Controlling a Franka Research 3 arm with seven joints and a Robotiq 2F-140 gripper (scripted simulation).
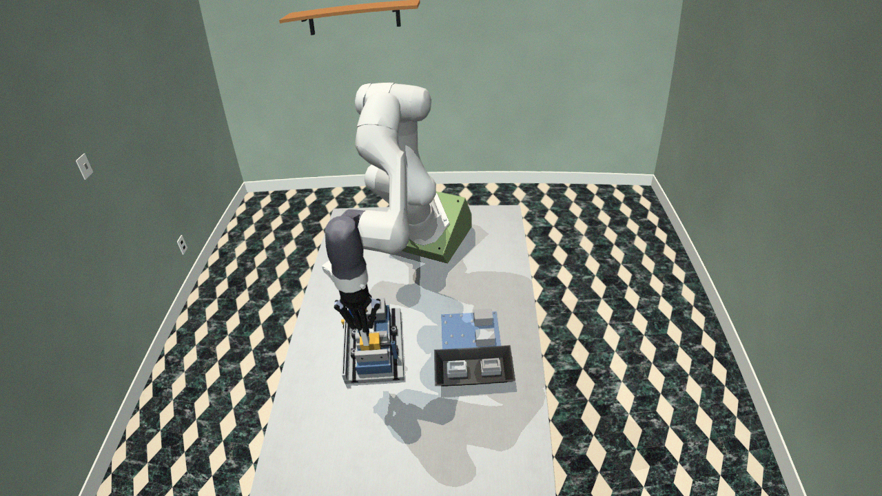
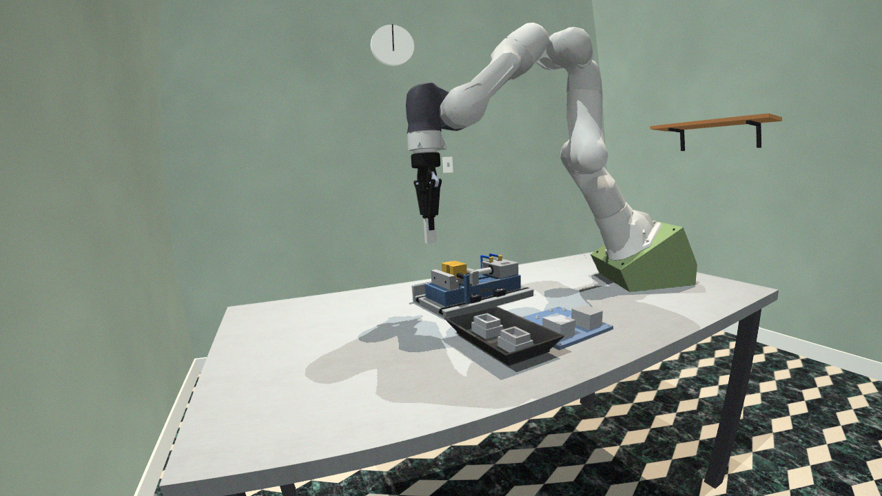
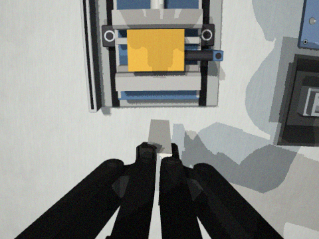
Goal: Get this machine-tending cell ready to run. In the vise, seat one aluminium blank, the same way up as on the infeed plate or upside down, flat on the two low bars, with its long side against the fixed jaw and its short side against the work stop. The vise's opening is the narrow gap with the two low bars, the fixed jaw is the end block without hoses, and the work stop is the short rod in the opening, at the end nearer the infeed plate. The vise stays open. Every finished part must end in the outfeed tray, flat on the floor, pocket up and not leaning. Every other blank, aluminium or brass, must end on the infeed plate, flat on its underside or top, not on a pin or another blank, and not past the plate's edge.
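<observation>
A yellow brass blank (image 1: 370, 341) (image 2: 453, 266) (image 3: 155, 50) sits in the opening of the blue and grey vise (image 1: 371, 351) (image 2: 472, 286), next to the short dark work stop (image 3: 201, 55). My gripper (image 1: 364, 336) (image 2: 429, 233) (image 3: 159, 134) is shut and empty. It hangs well above the vise's end with the fixed jaw (image 3: 155, 81). Two aluminium blanks (image 1: 483, 317) (image 1: 486, 339) (image 2: 587, 317) (image 2: 559, 324) lie on the blue infeed plate (image 1: 459, 331). Two finished parts (image 1: 456, 368) (image 1: 490, 366) (image 2: 486, 324) (image 2: 515, 337) sit pocket up in the black outfeed tray (image 1: 473, 365).
The robot's green base (image 1: 441, 228) stands at the back of the table. The tray and the infeed plate lie side by side to the right of the vise. A shelf (image 2: 715, 122) hangs on the wall.
</observation>
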